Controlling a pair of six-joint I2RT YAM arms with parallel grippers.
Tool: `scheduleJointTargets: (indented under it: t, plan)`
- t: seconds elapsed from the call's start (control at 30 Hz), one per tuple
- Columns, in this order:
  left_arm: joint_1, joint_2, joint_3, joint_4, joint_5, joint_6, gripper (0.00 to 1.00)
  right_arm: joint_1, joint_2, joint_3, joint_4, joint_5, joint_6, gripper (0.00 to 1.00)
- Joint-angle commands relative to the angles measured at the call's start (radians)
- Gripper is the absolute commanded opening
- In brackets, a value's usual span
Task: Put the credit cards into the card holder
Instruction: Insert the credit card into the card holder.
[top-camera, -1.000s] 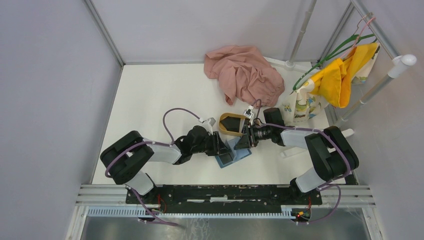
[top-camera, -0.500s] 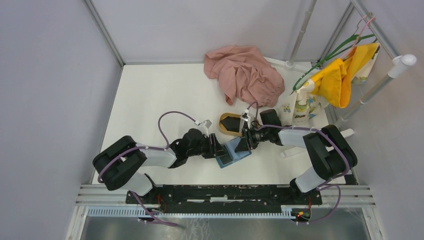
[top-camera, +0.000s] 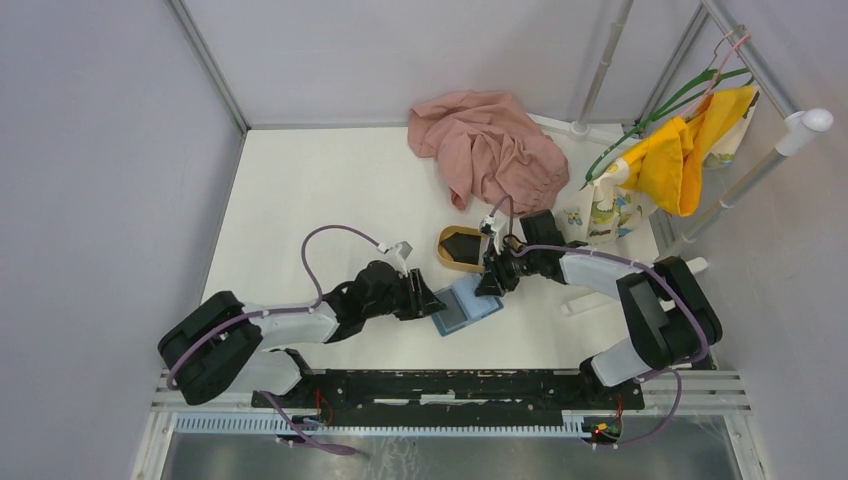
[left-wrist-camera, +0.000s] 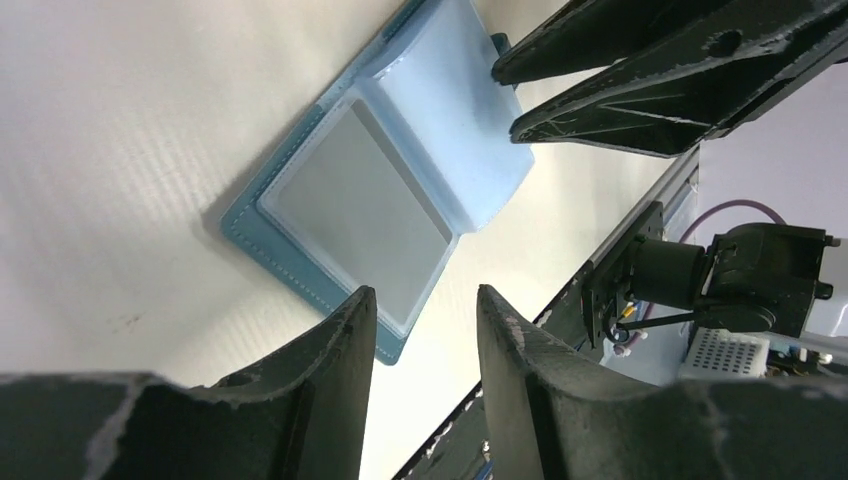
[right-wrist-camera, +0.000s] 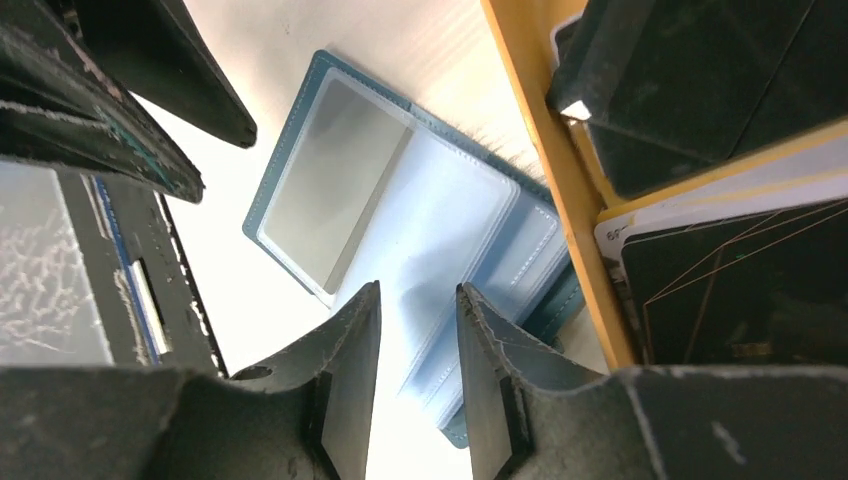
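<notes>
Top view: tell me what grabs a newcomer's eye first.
The open blue wallet lies mid-table, with the left gripper and right gripper at either side of it. Just behind it sits a wooden tray holding black cards. A crumpled pink cloth lies at the far edge.

The white table top (top-camera: 320, 190) was boxed in by plain grey walls (top-camera: 100, 180) to the left and behind, which met at a slim aluminium post (top-camera: 207, 65). The light was even and soft (only faint shadows lay on the surface). A crumpled pink cloth (top-camera: 490, 150) sat near the far edge, a yellow cloth (top-camera: 690, 150) hung on a green hanger (top-camera: 690, 95) beside a white pipe rack (top-camera: 780, 150) at the right, and a ribbed metal rail (top-camera: 450, 390) ran along the near edge.
</notes>
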Motion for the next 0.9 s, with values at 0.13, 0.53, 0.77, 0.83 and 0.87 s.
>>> scheduleJointTargets:
  t: [0.13,0.53,0.77,0.83,0.87]
  plan:
    - [-0.008,-0.195,0.038,-0.238,-0.16,0.068,0.47,0.004,-0.15,0.078,-0.125,0.028,-0.405,0.43]
    - [0.049,-0.032,0.257,-0.206,-0.251,0.253,0.52,0.004,-0.023,0.27,0.12,0.002,-0.165,0.87]
    - [0.154,0.085,0.29,-0.122,-0.165,0.235,0.61,0.004,0.138,0.376,0.03,0.273,0.082,0.79]
    - [0.172,0.122,0.302,-0.092,-0.13,0.232,0.61,0.004,0.146,0.356,0.044,0.29,0.105,0.79]
    - [0.178,0.141,0.31,-0.079,-0.117,0.23,0.61,0.004,0.152,0.348,0.051,0.291,0.121,0.79]
